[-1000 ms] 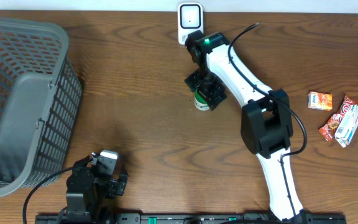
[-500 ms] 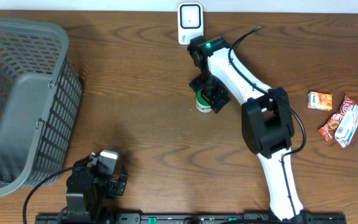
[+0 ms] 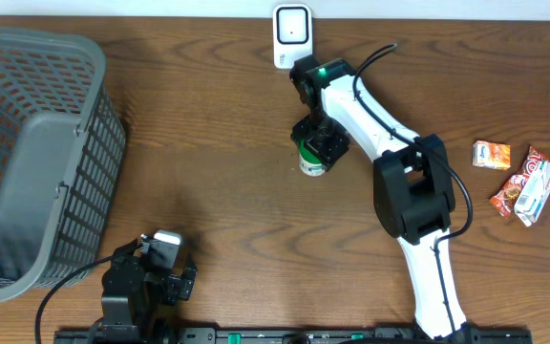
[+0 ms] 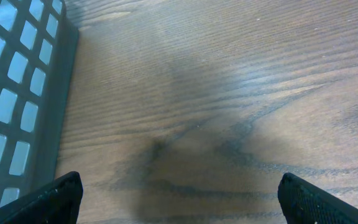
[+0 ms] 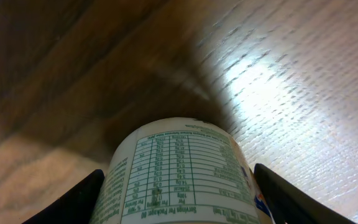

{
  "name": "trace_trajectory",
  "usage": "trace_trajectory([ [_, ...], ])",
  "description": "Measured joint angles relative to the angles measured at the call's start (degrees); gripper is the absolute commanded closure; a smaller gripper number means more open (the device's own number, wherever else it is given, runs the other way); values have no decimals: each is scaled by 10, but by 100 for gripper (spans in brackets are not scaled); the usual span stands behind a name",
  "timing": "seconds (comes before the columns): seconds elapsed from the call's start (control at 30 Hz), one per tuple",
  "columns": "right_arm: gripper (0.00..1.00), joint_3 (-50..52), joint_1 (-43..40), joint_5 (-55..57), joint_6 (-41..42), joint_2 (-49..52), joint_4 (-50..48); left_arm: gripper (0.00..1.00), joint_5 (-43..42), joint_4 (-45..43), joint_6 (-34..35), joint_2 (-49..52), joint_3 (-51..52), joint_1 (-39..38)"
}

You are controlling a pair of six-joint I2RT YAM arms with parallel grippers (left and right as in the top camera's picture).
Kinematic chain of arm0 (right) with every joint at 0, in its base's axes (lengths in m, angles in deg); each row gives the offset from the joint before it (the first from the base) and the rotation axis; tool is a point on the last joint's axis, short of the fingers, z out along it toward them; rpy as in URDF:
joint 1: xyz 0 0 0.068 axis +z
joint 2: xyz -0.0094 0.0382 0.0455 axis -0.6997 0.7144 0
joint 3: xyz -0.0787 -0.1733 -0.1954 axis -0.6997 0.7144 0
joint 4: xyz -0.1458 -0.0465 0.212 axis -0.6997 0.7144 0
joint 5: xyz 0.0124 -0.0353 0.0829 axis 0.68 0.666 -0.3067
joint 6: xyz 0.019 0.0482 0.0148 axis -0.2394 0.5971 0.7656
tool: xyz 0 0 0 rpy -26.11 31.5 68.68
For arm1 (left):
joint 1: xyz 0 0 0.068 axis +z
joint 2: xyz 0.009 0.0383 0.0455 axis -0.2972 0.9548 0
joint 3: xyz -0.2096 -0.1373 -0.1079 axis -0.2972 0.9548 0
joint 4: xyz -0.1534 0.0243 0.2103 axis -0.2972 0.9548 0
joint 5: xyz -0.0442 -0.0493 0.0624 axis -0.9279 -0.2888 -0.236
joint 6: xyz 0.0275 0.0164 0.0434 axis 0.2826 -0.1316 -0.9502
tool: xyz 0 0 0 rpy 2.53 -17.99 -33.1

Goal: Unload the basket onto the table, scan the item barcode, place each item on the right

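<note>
The item is a white tub [image 3: 309,162] with green print, standing on the table's middle, a little in front of the white scanner [image 3: 292,29] at the back edge. My right gripper [image 3: 319,145] reaches down over it. In the right wrist view the tub [image 5: 185,168] fills the space between the two black fingers [image 5: 73,202], which lie against its sides. A nutrition table faces the camera; no barcode shows. My left gripper [image 4: 179,199] is open over bare wood at the front left, with nothing between its fingertips.
A large grey basket [image 3: 27,143] takes up the left side, and its wall [image 4: 17,93] lies just left of my left gripper. Three small snack packets [image 3: 518,177] lie at the far right. The left arm [image 3: 141,277] rests at the front edge.
The right gripper's fingers have narrowed onto the tub's sides, and the gripper lowered slightly. The left arm has not moved.
</note>
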Motion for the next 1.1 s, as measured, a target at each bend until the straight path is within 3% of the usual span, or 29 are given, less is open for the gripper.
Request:
trace_trajectory([
  [0.2,44,0,-3,-26,-98,0,1,2,0,0,0,0,0,0],
  [0.37,45,0,-19,-74,-226,0,-2,2,0,0,0,0,0,0],
  [0.63,43,-25,-68,-243,-432,0,25,2,0,0,0,0,0,0],
  [1.1,40,-36,-75,-291,-515,-60,28,2,0,0,0,0,0,0],
])
